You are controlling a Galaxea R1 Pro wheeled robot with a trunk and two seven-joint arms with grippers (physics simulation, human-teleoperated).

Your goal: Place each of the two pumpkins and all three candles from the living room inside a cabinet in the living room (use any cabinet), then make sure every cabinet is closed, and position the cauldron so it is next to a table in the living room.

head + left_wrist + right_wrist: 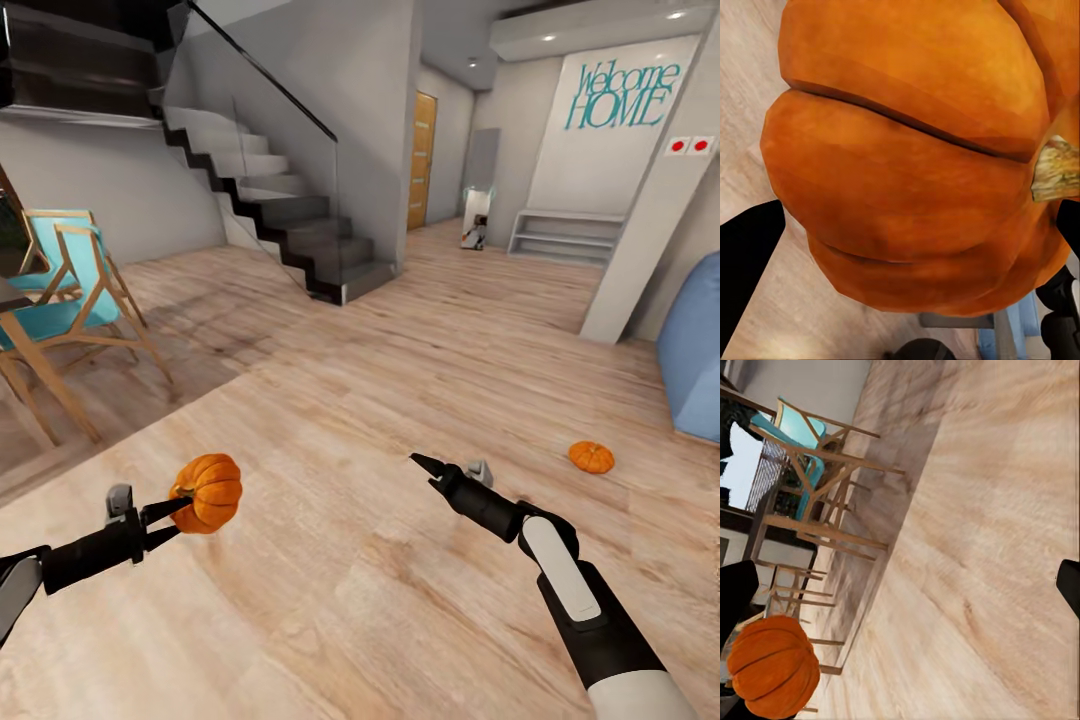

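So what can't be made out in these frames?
- Left gripper: in the left wrist view the held pumpkin hides where its jaws meet it.
- Second pumpkin on the floor: too small in the head view to show its stem.
- Blue seat: cut off by the head view's right edge.

We see a pale wood-plank floor (330, 400) with clear grain and a soft satin sheen. The pumpkin (208, 492) pinched in the left gripper (178, 512) has a matt, ribbed orange rind, finely mottled, with a dry, fibrous tan stem (1057, 169); a second pumpkin (591, 457) on the floor looks equally matt. Both grippers look like smooth black plastic, the right gripper (420, 464) on an arm with a glossy white shell (560, 570). The chair (70, 290) pairs a light wooden frame with teal cloth. The stairs (290, 220) carry a clear glass balustrade (290, 160). The seat (695, 350) looks like soft blue cloth.
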